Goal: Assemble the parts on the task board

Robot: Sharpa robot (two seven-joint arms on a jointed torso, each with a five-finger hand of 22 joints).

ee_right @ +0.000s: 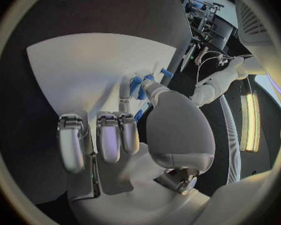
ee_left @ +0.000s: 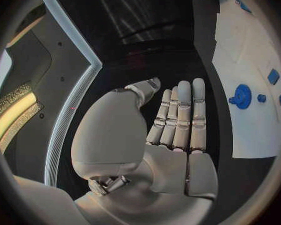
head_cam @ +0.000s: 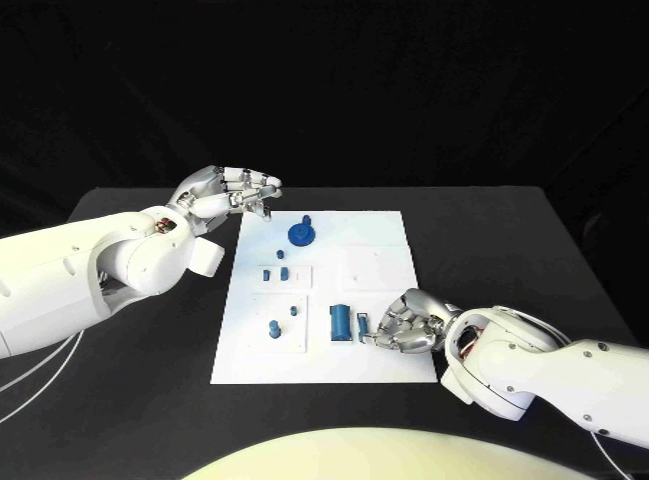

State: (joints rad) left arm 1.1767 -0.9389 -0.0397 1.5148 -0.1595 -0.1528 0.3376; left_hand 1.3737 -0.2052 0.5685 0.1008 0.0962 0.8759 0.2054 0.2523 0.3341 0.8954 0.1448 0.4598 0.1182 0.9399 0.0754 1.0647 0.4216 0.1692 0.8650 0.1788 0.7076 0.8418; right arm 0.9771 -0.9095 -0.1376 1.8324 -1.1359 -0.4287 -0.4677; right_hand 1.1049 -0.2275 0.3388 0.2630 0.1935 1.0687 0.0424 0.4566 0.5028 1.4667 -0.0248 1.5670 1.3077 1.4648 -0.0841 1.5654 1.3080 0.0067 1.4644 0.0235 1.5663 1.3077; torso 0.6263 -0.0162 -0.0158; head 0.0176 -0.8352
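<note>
The white task board lies in the middle of the table. A round blue gear-like part stands near its far end, also seen as the gear in the left wrist view. Small blue parts sit mid-board, and a blue cylinder lies nearer. My left hand hovers off the board's far left corner, its fingers straight and holding nothing. My right hand hovers at the board's near right, fingers curled. Its thumb and one finger meet at a thin blue part; whether they pinch it is unclear.
Two more small blue parts sit in a recess at the board's near left. Bare black table lies to the right of the board and in front of it.
</note>
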